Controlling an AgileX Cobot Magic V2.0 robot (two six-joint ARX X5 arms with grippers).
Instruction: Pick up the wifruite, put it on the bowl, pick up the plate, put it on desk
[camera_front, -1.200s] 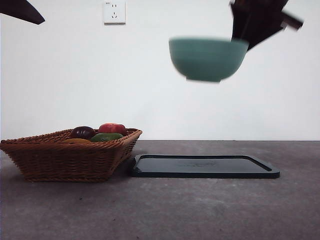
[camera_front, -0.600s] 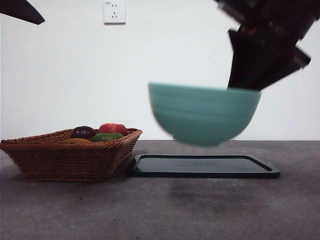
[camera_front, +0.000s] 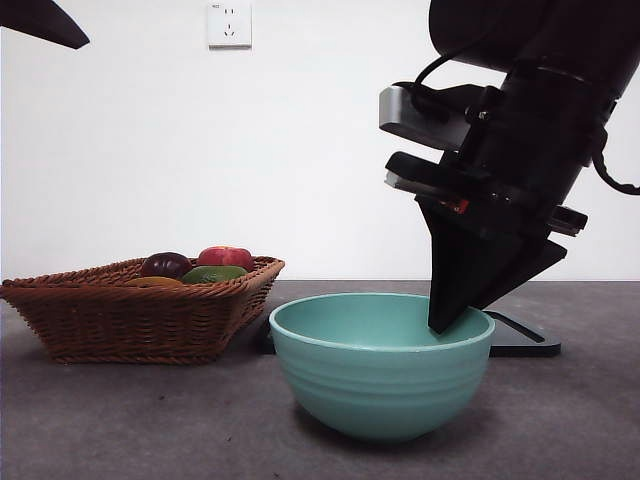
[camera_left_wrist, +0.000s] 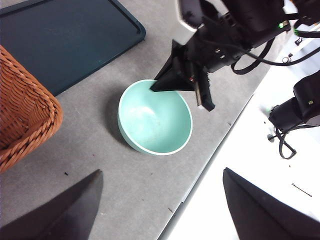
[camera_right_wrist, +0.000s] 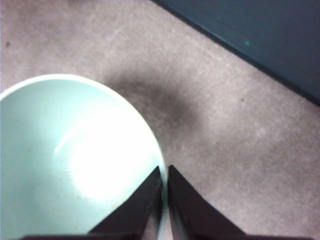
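Note:
The teal-green bowl (camera_front: 380, 370) stands on the grey desk (camera_front: 150, 420), in front of a flat dark tray. My right gripper (camera_front: 440, 325) comes down from above and is shut on the bowl's rim, one jaw inside and one outside (camera_right_wrist: 164, 170). The bowl (camera_right_wrist: 65, 160) is empty inside. The wifruite (camera_front: 152, 282), brown-orange, lies in the wicker basket beside a dark purple fruit and a red apple. My left gripper (camera_left_wrist: 160, 172) hangs open high up to the left of the bowl (camera_left_wrist: 155, 117), holding nothing. No separate plate shows.
A wicker basket (camera_front: 130, 310) with fruit stands at the left. The flat dark tray (camera_front: 520, 345) lies behind the bowl. A wall socket (camera_front: 228, 24) is on the white wall. The desk's edge (camera_left_wrist: 200, 175) runs close to the bowl.
The right gripper brought the bowl down from mid-air and nearer the camera. The bowl now rests on the desk in front of the tray. The left arm stayed still.

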